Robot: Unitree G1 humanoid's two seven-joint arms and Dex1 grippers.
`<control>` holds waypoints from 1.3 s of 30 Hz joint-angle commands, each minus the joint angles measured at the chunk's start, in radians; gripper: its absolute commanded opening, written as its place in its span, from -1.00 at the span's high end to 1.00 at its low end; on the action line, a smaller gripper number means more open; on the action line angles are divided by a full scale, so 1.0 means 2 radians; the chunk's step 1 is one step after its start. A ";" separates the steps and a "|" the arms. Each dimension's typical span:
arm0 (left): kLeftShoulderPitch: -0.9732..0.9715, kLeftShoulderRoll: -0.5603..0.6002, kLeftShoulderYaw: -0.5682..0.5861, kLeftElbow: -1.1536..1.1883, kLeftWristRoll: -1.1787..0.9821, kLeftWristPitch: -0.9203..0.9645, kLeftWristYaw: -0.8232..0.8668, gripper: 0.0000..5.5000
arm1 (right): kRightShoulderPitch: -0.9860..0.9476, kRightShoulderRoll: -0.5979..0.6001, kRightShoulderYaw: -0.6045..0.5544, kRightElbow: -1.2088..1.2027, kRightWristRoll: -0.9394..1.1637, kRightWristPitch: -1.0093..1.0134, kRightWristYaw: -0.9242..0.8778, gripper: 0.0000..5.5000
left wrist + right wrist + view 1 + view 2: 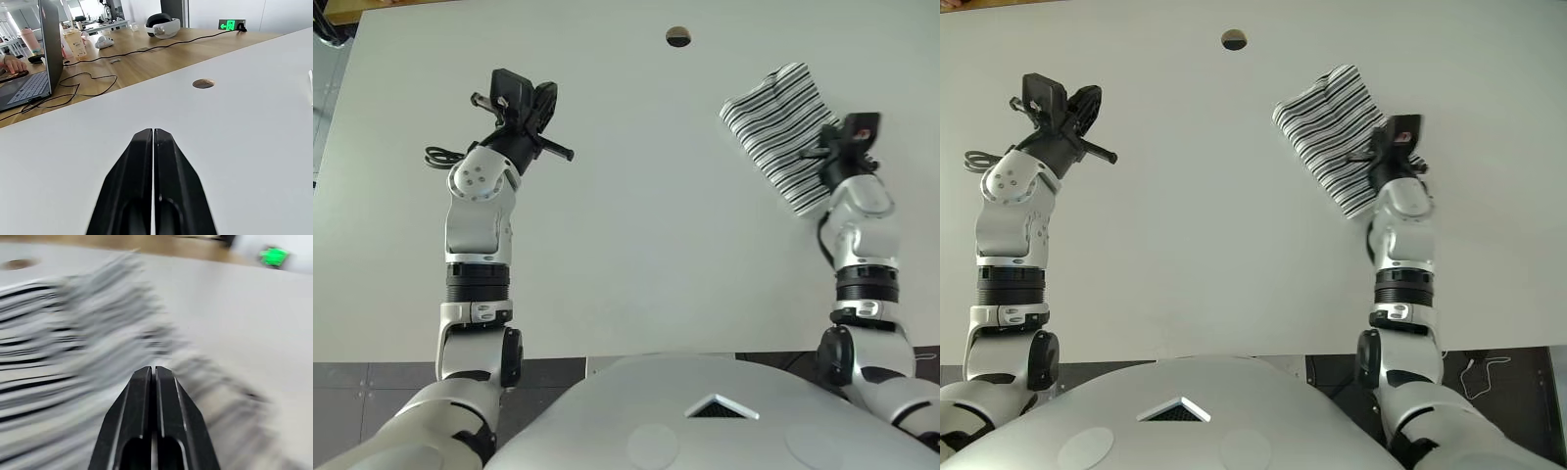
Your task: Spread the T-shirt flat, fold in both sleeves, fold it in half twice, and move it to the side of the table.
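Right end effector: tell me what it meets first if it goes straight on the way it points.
The folded striped T-shirt: the right end effector points at the cloth just ahead; how close is unclear.

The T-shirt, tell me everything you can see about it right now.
The T-shirt is soft cloth with thin dark and white stripes, folded into a compact, roughly rectangular bundle. It lies on the white table on the robot's right, set at a slant to the table's edge, with its far corner slightly rumpled and raised. The right gripper, fingers shut, is over the bundle's near right end; whether it touches the cloth cannot be told.
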 commanded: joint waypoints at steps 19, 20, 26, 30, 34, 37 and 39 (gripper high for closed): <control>0.159 -0.123 0.014 -0.160 0.068 -0.199 0.149 0.96 | 0.165 0.059 0.042 -0.348 -0.062 -0.290 -0.046 0.95; 0.152 -0.119 0.013 -0.146 0.082 -0.209 0.156 0.96 | 0.168 0.059 0.036 -0.340 -0.054 -0.295 -0.046 0.95; 0.076 -0.105 0.040 -0.041 0.062 -0.197 0.153 0.96 | 0.154 0.049 0.005 -0.306 -0.036 -0.292 -0.052 0.95; 0.067 -0.098 0.031 -0.021 0.064 -0.193 0.139 0.96 | 0.158 0.049 0.012 -0.296 -0.051 -0.293 -0.050 0.95; 0.064 -0.096 0.034 -0.014 0.052 -0.179 0.133 0.96 | 0.157 0.050 0.024 -0.288 -0.080 -0.296 -0.054 0.95; 0.063 -0.093 0.036 -0.009 0.052 -0.178 0.134 0.96 | 0.149 0.052 0.021 -0.275 -0.101 -0.282 -0.071 0.95; 0.058 -0.094 0.039 -0.003 0.046 -0.173 0.134 0.96 | 0.131 0.055 0.011 -0.262 -0.145 -0.259 -0.114 0.95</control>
